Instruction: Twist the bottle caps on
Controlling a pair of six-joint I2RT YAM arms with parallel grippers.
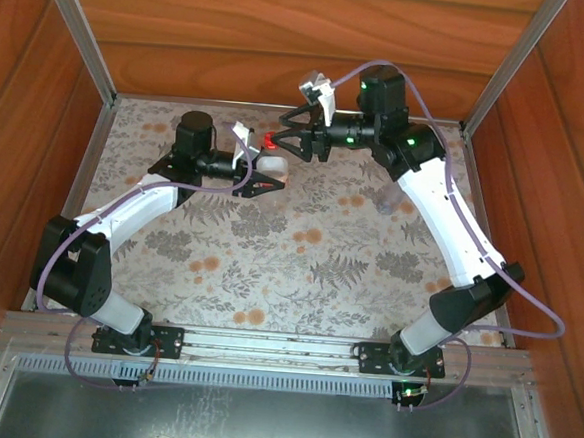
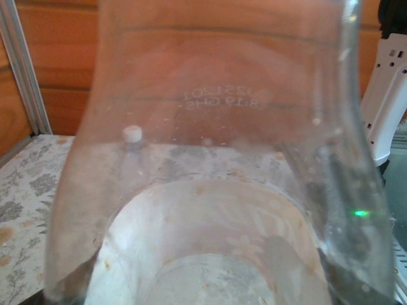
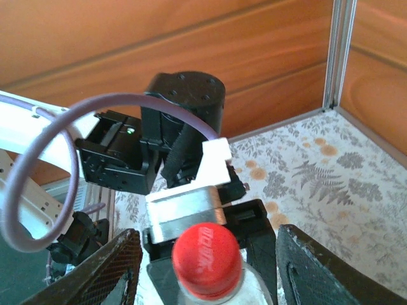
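Top external view: my left pincer (image 1: 262, 167), left of the frame's centre, is pressed onto the clear bottle (image 1: 273, 165). The bottle's neck end points toward the upper edge, and the red cap (image 1: 271, 138) sits on it. My right pincer (image 1: 283, 138) comes in from the right and is level with that cap, so it is the nearer one for the turning. The bluish bottle (image 1: 389, 198) lies well apart, beside my right forearm at centre right.

Left wrist view: the gripped bottle's clear wall is pressed close against the lens. Through it the patterned table shows, with a small white spot at upper left.

Right wrist view: the red cap is at bottom centre, between my two black fingers (image 3: 114, 270). They are spread, with a gap showing on either side. I judge that the jaws must close straight inward on the cap before twisting about the neck's axis.
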